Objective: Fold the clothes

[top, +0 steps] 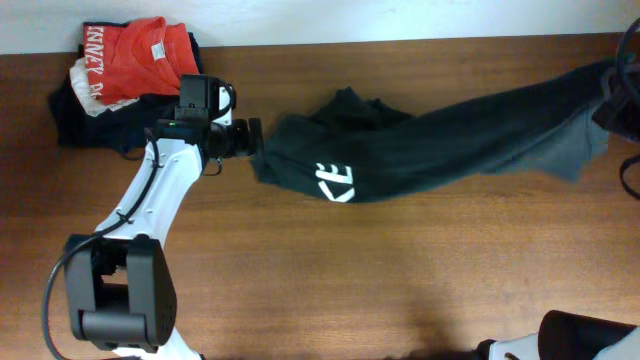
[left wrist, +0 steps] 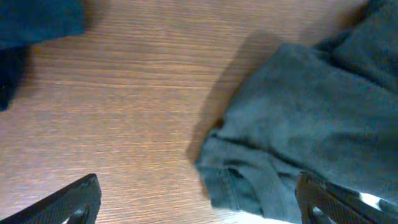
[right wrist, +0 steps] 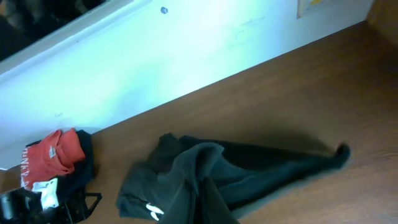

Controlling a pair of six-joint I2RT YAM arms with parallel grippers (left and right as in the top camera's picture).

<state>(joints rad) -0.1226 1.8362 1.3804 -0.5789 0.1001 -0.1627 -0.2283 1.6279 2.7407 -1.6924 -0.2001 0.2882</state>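
The black T-shirt [top: 420, 140] lies stretched from the table's middle up to the far right edge, with white block letters [top: 335, 182] on its left part. My left gripper [top: 252, 136] is open at the shirt's left edge. In the left wrist view, its fingers [left wrist: 202, 202] straddle the bunched hem of the shirt [left wrist: 298, 112] without closing on it. My right gripper [top: 612, 85] holds the shirt's raised right end. In the right wrist view the fabric [right wrist: 186, 180] rises to the bottom edge behind the closed fingers.
A red-orange shirt [top: 135, 55] lies on dark navy folded garments [top: 75, 110] at the back left, just behind my left arm. The pile also shows in the right wrist view [right wrist: 53, 155]. A white wall runs along the table's far edge.
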